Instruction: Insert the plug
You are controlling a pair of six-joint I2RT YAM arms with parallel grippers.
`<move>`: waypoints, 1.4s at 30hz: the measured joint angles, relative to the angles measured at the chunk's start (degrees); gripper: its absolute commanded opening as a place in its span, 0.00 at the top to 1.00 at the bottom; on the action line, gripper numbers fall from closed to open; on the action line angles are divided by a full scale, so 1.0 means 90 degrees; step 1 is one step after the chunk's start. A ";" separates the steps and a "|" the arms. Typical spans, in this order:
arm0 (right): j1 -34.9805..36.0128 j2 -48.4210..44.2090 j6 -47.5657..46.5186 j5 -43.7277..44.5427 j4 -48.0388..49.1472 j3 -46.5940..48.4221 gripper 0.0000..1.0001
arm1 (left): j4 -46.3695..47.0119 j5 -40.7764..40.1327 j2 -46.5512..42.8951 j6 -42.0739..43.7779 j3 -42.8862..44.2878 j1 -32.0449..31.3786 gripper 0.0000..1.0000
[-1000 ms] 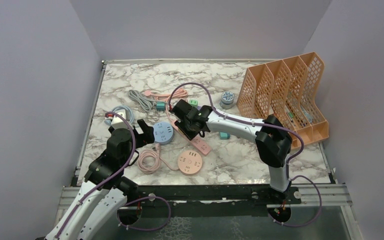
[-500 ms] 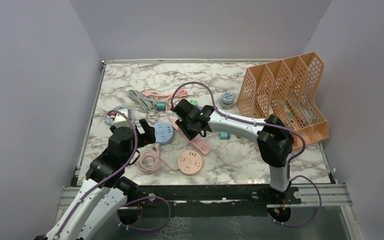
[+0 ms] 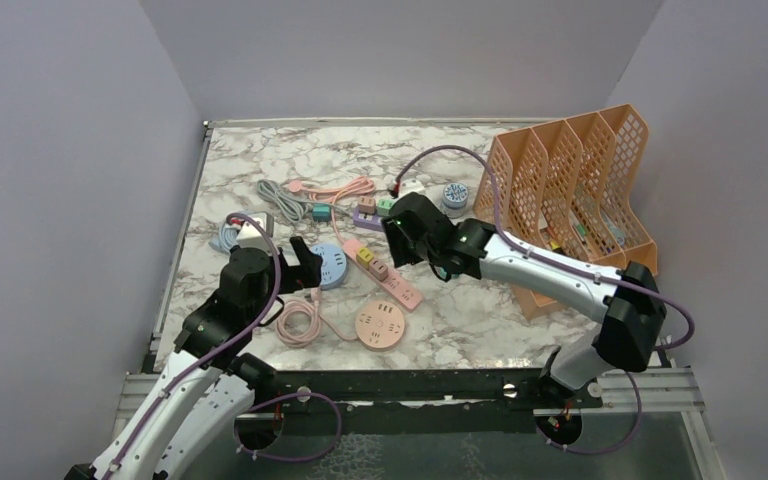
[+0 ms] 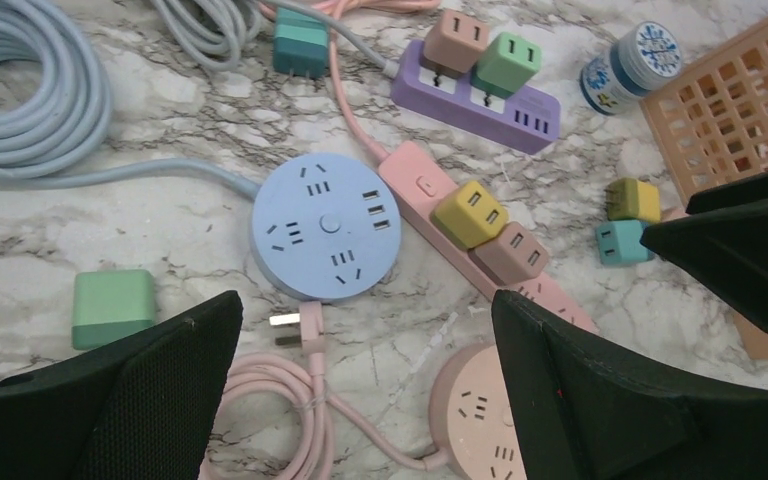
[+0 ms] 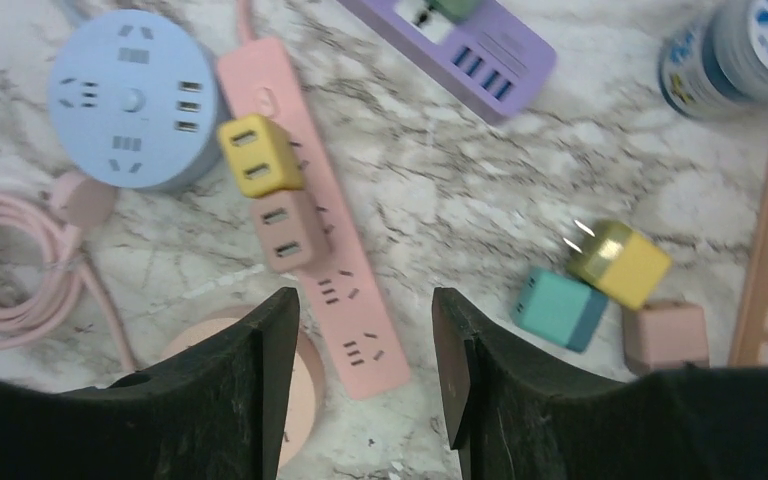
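The pink plug (image 4: 305,325) lies flat on the desk (image 4: 210,230) just beside the near edge of the blue round socket (image 4: 326,226). Its prongs point sideways along that edge, and its pink cable (image 4: 270,400) coils away on the side facing the arm bases. Nothing is holding it. The left pincer (image 4: 365,305) hangs above it, released and spread wide, with one finger on either side of the plug and the blue round socket between them in the wrist view. I judge the step in hand to be the right pincer's move toward the loose adapters on the right; the plug has not been picked up and is in no outlet. To the right of the blue round socket the right pincer (image 5: 362,300) is also released and empty. It hovers over the pink power strip (image 5: 345,300), which already carries a yellow adapter (image 5: 260,155) and a pink adapter (image 5: 285,232). The next move probably calls for the right pincer to come down and close on a loose adapter by the teal one. It would then lift the adapter, turn the prongs downward and line them up with an outlet. Which outlet is intended cannot be told from here.
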 measured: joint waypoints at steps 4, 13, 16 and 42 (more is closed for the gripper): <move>-0.0299 -0.0425 0.0639 0.0452 0.0012 -0.0891 0.49 | 0.0277 0.0646 0.0015 0.0005 -0.0007 0.0000 0.02; -0.1537 -0.0464 0.1069 0.0476 0.0214 -0.2244 0.44 | 0.1321 0.2089 0.0294 -0.0216 -0.0233 0.0000 0.02; -0.1644 -0.0287 0.1054 0.0471 0.0435 -0.2251 0.44 | 0.1588 0.2327 0.0491 -0.0316 -0.0233 0.0000 0.02; -0.1751 0.0197 0.0605 0.0104 0.1112 -0.2375 0.43 | 0.2489 0.2795 0.0947 -0.1056 -0.0520 0.0000 0.03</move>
